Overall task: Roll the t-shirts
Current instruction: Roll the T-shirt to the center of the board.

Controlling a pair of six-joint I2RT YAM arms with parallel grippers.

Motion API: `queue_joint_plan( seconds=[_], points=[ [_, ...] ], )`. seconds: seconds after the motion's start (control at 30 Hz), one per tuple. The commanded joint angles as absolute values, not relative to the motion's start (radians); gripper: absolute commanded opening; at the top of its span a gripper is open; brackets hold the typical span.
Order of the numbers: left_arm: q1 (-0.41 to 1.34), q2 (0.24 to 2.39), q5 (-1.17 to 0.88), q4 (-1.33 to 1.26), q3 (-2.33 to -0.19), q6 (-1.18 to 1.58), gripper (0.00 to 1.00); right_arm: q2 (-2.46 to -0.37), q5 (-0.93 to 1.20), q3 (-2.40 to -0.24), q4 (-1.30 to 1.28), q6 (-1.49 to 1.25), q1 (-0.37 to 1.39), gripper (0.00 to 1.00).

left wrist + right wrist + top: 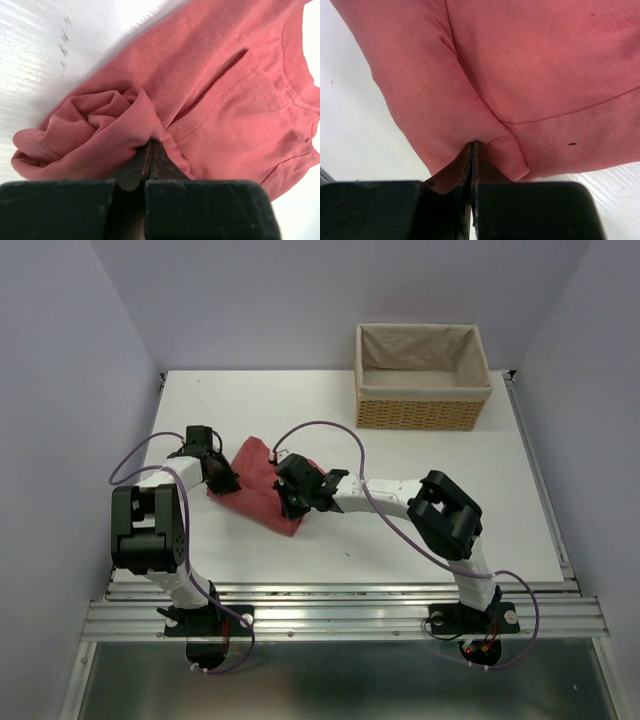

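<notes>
1. Rolling under way: the t-shirt, bunched, lies near the table's left edge.
2. The left gripper and the right gripper each clench its cloth.
3. Next, likely: turn both ends over together.

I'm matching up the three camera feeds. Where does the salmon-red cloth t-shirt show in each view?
Top external: salmon-red cloth t-shirt bunched left of centre on the white table.
Left wrist: fills centre and right; a fold at bottom centre is pinched by the left gripper.
Right wrist: covers the top and centre; a fold is pinched by the right gripper.
Shared landmark: the white table.
</notes>
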State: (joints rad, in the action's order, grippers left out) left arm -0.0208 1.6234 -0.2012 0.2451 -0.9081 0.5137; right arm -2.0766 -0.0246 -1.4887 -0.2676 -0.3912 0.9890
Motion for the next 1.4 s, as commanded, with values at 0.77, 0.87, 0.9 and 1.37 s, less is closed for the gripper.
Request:
queue_joint_plan(
  seconds=[0.77, 0.87, 0.9, 1.37],
  points=[
    [0.08, 1.333, -0.213, 0.362, -0.878, 0.511, 0.0, -2.016, -0.026, -1.555, -0.298, -0.434, 0.989, 0.01],
    [0.123, 1.351, -0.277, 0.324, -0.832, 0.554, 0.0, -2.008, -0.028, -1.565, -0.296, -0.434, 0.989, 0.01],
    [0.129, 1.361, -0.285, 0.307, -0.818, 0.566, 0.0, -2.003, -0.028, -1.569, -0.295, -0.44, 0.989, 0.01],
    [0.137, 1.512, -0.204, 0.219, -0.775, 0.584, 0.0, -2.043, 0.011, -1.421, -0.215, -0.512, 0.953, 0.01]
  ],
)
